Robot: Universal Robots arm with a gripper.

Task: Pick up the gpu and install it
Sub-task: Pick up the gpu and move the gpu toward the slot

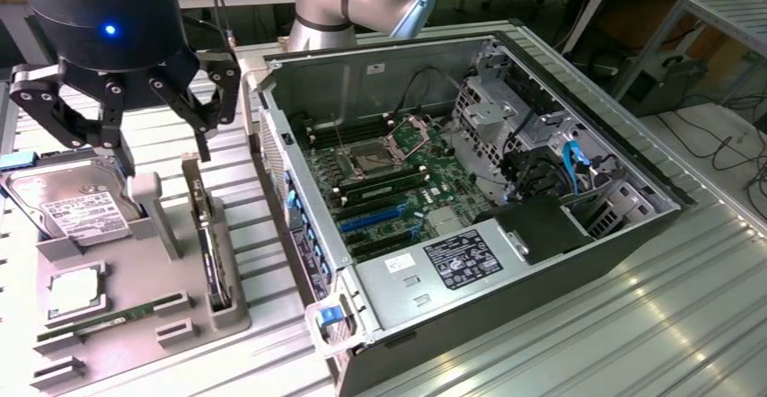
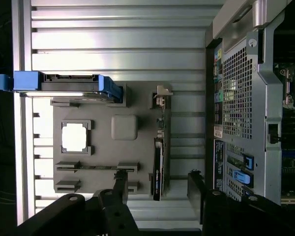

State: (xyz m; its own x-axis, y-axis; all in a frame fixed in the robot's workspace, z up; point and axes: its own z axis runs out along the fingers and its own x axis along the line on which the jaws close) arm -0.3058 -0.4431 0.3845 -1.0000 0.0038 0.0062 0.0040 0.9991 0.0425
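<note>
The gpu stands on its edge in a slot of the grey holder tray, left of the computer case in the exterior view. Seen edge-on in the wrist view, the gpu is a thin dark strip with its silver bracket at one end. My gripper hangs open above the tray's far end, a little above the card. In the wrist view the gripper has one finger on each side of the card's line, and both fingers are clear of it.
The open computer case lies at the exterior view's right, its motherboard showing blue expansion slots. The tray also holds a hard drive in a blue carrier, a processor and a memory stick.
</note>
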